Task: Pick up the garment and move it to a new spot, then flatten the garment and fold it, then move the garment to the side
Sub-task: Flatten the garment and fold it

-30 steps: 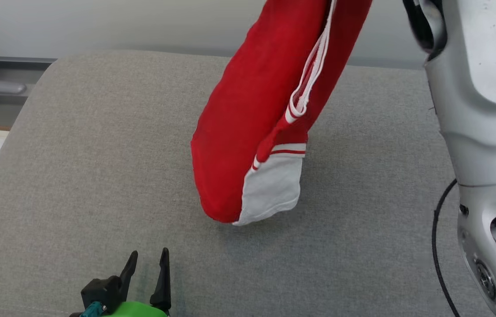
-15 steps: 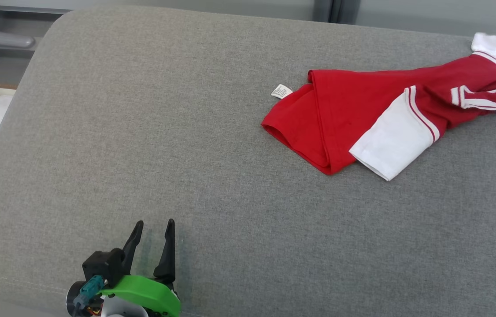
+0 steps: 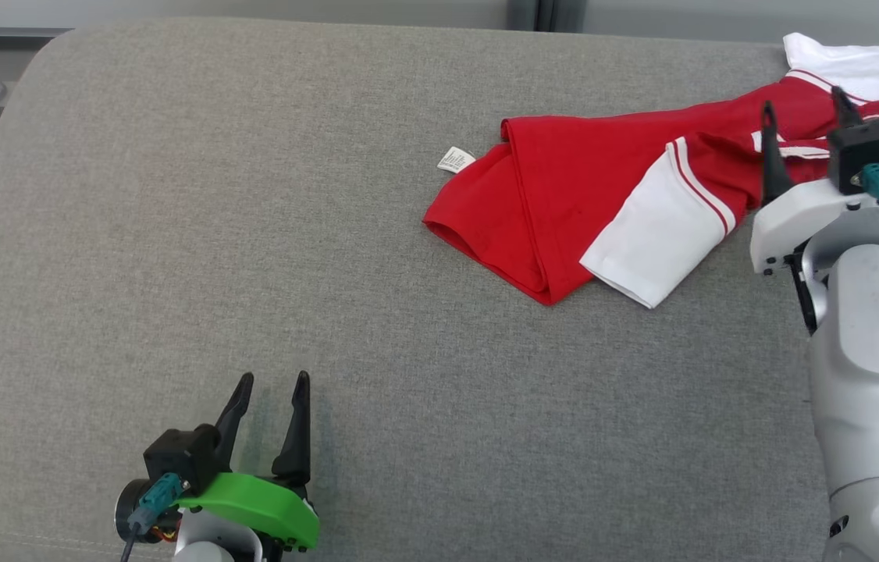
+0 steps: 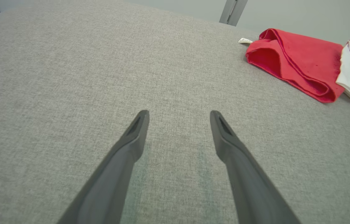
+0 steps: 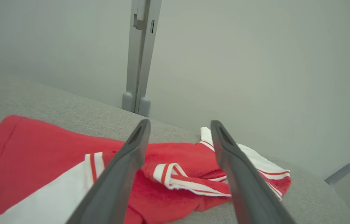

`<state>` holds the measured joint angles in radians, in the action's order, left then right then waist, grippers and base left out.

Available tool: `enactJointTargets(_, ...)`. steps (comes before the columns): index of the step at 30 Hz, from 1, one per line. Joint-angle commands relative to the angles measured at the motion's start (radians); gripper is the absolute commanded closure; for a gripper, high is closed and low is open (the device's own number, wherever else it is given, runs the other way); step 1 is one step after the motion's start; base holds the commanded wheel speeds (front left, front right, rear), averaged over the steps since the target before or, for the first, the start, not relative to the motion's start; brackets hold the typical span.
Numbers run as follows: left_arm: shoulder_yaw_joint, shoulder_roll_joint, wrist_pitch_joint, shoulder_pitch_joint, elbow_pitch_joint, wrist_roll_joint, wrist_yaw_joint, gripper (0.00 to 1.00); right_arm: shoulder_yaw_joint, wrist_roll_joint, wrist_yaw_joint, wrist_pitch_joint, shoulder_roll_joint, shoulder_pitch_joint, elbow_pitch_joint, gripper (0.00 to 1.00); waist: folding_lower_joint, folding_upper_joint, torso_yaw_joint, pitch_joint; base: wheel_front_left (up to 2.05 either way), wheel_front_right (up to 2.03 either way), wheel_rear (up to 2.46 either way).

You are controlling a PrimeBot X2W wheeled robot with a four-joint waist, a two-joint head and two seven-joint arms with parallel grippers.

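garment (image 3: 564, 179) — bunched | far end behind right claw (image 3: 801, 97), apparently cut off

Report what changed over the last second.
The right hand let go of the red-and-white shirt, which hung in the air a second ago. It now lies crumpled on the grey cushion, far right, the open hand over its striped end. The left hand stayed open, idle.

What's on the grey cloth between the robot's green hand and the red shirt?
Nothing. Only bare grey upholstered surface lies between the open left gripper and the red-and-white shirt. Both the head view and the left wrist view show it.
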<state>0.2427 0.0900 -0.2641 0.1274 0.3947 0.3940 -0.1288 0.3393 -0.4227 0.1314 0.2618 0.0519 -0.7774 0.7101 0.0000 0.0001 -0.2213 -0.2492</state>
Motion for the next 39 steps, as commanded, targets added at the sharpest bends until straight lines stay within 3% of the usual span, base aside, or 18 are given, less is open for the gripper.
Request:
enactJointTargets(1, 0.003, 0.005, 0.000, 0.016, 0.000, -0.003, -0.003, 0.00, -0.026, 0.021, -0.002, 0.004, 0.001, 0.015, 0.012, 0.00, 0.0000, -0.0001, 0.000, -0.002, 0.00, 0.00, 0.00)
enactJointTargets(10, 0.029, 0.010, 0.000, 0.022, 0.011, 0.011, -0.003, 0.00, -0.190, 0.222, -0.002, 0.004, 0.001, -0.001, 0.142, 0.00, 0.0000, -0.0001, -0.040, -0.021, 0.00, 0.00, 0.00)
enactJointTargets(19, 0.041, 0.015, 0.000, 0.028, 0.016, 0.007, -0.003, 0.00, -0.146, 0.260, -0.002, 0.004, 0.001, -0.017, 0.230, 0.00, 0.0000, -0.0001, -0.070, -0.042, 0.00, 0.00, 0.00)
enactJointTargets(27, 0.061, 0.014, 0.000, 0.044, 0.007, 0.019, -0.003, 0.00, -0.158, 0.333, -0.002, 0.004, 0.001, -0.046, 0.238, 0.00, 0.0000, -0.0001, -0.080, -0.080, 0.00, 0.00, 0.00)
enactJointTargets(28, 0.064, 0.014, 0.000, 0.047, 0.006, 0.019, -0.003, 0.00, -0.152, 0.332, -0.002, 0.004, 0.002, -0.050, 0.239, 0.04, 0.0000, -0.0001, -0.081, -0.083, 0.00, 0.00, 0.00)
enactJointTargets(30, 0.069, 0.013, 0.000, 0.055, 0.006, 0.021, -0.003, 0.00, -0.135, 0.318, -0.002, 0.004, 0.002, -0.055, 0.245, 0.52, 0.0000, -0.0001, -0.083, -0.089, 0.00, 0.00, 0.00)
enactJointTargets(31, 0.071, 0.012, 0.000, 0.058, 0.006, 0.023, -0.003, 0.00, -0.127, 0.312, -0.002, 0.004, 0.002, -0.057, 0.247, 0.85, 0.0000, -0.0001, -0.084, -0.092, 0.00, 0.00, 0.00)
enactJointTargets(32, 0.073, 0.012, 0.000, 0.060, 0.007, 0.024, -0.003, 0.00, -0.122, 0.308, -0.002, 0.004, 0.001, -0.060, 0.249, 1.00, 0.0000, -0.0001, -0.085, -0.093, 0.00, 0.00, 0.00)
enactJointTargets(39, 0.067, 0.017, 0.000, 0.052, 0.012, 0.023, -0.003, 0.00, -0.124, 0.342, -0.002, 0.004, 0.001, -0.047, 0.200, 1.00, 0.0000, -0.0001, -0.073, -0.079, 0.00, 0.00, 0.00)
